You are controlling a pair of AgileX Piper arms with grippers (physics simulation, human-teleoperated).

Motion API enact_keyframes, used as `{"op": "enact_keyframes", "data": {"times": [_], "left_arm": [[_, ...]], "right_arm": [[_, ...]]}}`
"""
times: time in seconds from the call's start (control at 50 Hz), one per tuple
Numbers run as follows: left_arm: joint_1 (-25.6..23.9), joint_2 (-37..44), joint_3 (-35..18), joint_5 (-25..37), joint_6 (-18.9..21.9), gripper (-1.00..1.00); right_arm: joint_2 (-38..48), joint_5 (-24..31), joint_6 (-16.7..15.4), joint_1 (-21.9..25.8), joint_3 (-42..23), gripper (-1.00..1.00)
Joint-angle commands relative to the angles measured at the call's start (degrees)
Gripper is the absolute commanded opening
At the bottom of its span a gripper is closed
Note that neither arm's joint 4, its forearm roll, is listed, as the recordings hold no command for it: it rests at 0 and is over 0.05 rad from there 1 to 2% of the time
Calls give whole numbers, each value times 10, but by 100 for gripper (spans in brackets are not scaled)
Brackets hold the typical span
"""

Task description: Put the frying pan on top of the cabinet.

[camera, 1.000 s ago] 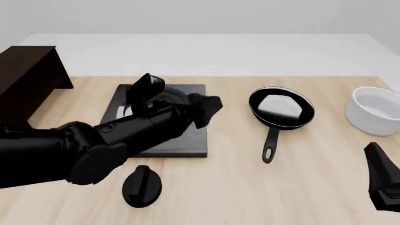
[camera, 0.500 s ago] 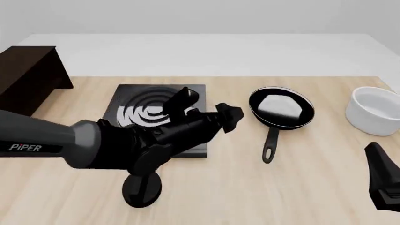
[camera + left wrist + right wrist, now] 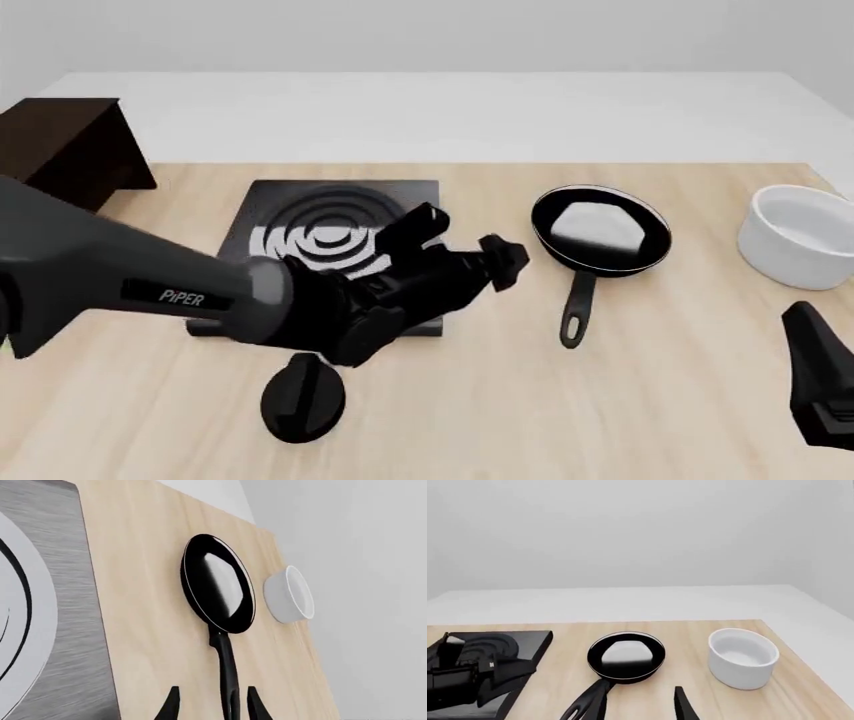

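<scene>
The approach to the grasp is in hand. The pan lies on the table, just right of the stove plate, the cabinet well to the plate's left. The left gripper is held open short of the pan's handle, which must next be reached. The right gripper is parked open.

One legible marking: the word "PiPER" in white capitals with a lowercase i, on the grey forearm casing of my left arm, at the left of the front view, mid-height. I can read no other text, number or sign on anything else.
</scene>
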Motion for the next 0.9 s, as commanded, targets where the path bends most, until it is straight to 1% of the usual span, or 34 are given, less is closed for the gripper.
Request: {"op": "enact_keyframes", "data": {"times": [0.02,0.3,0.6,0.9], "left_arm": [[-6,47,-31,0,-3,100],[-17,83,-58,-3,-10,100],[-37,90,-69,-7,-18,100],[-32,116,-96,-1,-17,100]], "right_arm": [[0,-1,4,-2,1,100],[0,1,2,1,0,100],[2,1,4,2,0,100],[5,-2,7,2,0,100]]}}
